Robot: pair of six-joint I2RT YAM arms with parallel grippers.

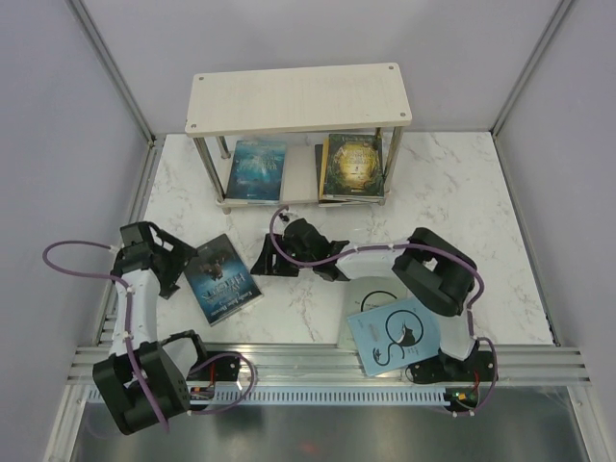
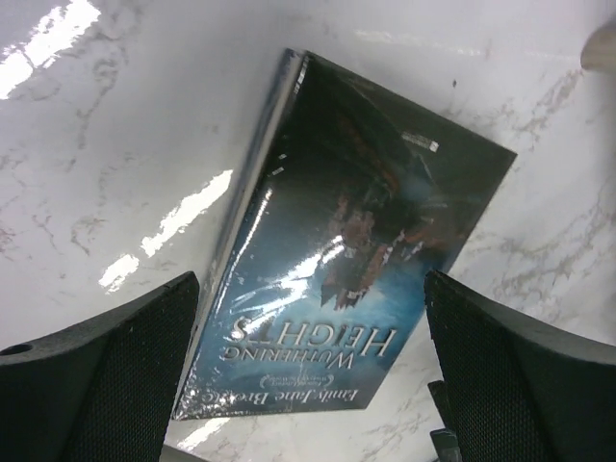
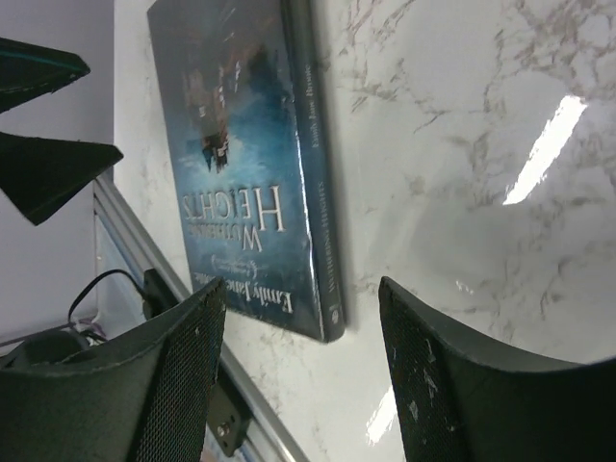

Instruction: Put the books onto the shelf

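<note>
A dark blue book [image 1: 222, 279] titled Wuthering Heights [image 2: 366, 241] lies flat on the marble table, left of centre. My left gripper [image 1: 181, 266] hovers at its left edge, open [image 2: 313, 385], with the book's title end showing between the fingers and nothing gripped. My right gripper [image 1: 295, 267] hangs open to the book's right, its jaws [image 3: 300, 385] empty and the book's spine corner [image 3: 322, 289] just ahead. The shelf [image 1: 298, 96] stands at the back; its lower board holds a teal book [image 1: 256, 170] and a dark green book [image 1: 352, 166]. A pale blue book with a black cat [image 1: 393, 335] lies on a grey book [image 1: 369, 289].
The two stacked books lie by the right arm's base [image 1: 452, 371], partly under its elbow [image 1: 438, 269]. A metal rail [image 1: 327, 361] runs along the near table edge. Grey walls close in the table on the left, right and back.
</note>
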